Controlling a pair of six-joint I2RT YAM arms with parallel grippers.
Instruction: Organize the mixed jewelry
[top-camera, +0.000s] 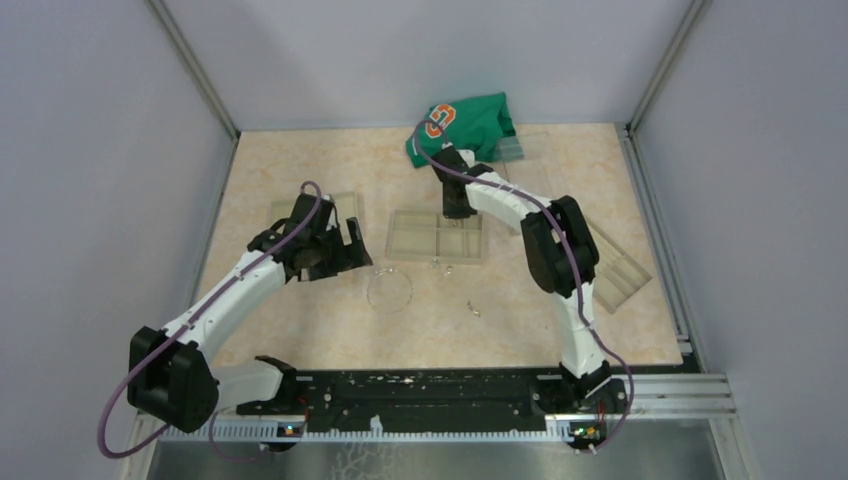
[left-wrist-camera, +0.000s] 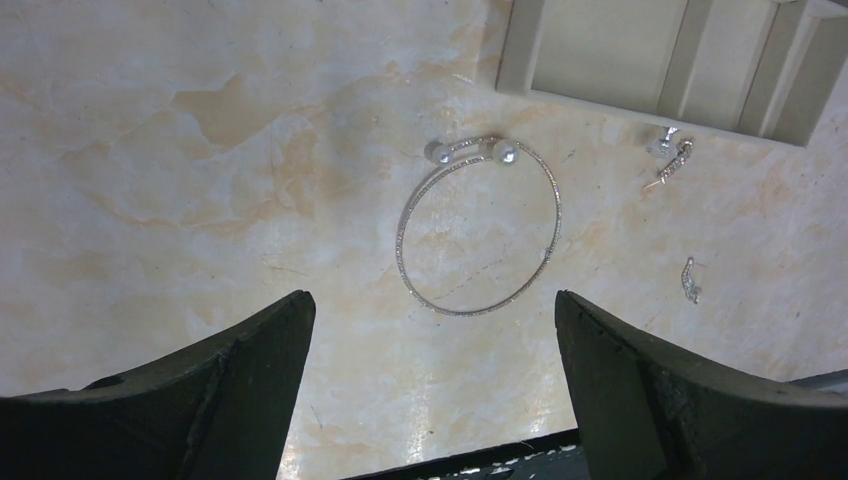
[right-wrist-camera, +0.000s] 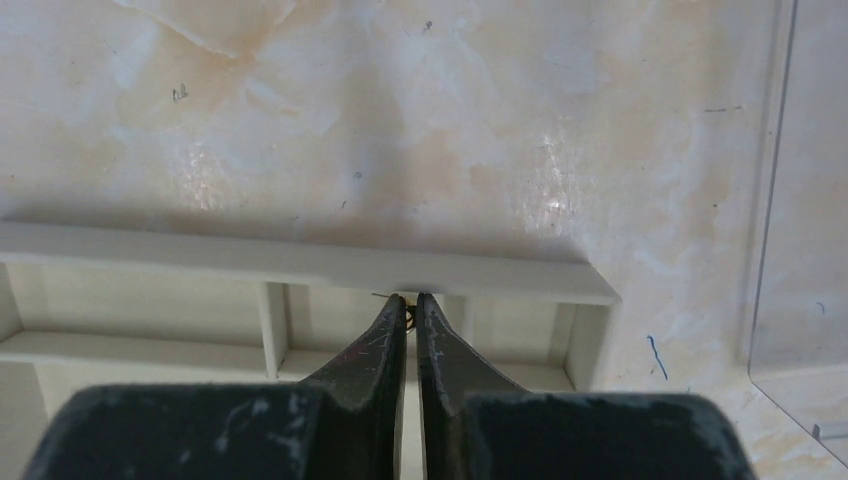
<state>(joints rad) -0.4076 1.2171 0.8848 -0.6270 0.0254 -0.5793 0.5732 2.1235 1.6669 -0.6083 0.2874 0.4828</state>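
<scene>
Left hand (top-camera: 340, 250) hovering released, wide over pearl-tipped bangle (left-wrist-camera: 505, 153) lying flat on desk (left-wrist-camera: 150, 150); risking fingers (left-wrist-camera: 250, 380) skidding off thin wire, flicking it into drop earring (left-wrist-camera: 672, 160) just beside organizer box (left-wrist-camera: 640, 60); right hand (right-wrist-camera: 411, 300) clenching at box wall, possibly nipping tiny piece (right-wrist-camera: 409, 318), too small to tell; risking dropping it outside compartment.

We show the left arm (top-camera: 235, 290) extended forward and inward from its base, the left gripper (left-wrist-camera: 430, 300) pointing down with its jaws spread wide. The right arm (top-camera: 555, 250) is bent sharply at the elbow and angled toward the far centre, where the right gripper (right-wrist-camera: 412, 300) points down, its fingertips pressed nearly together.
</scene>
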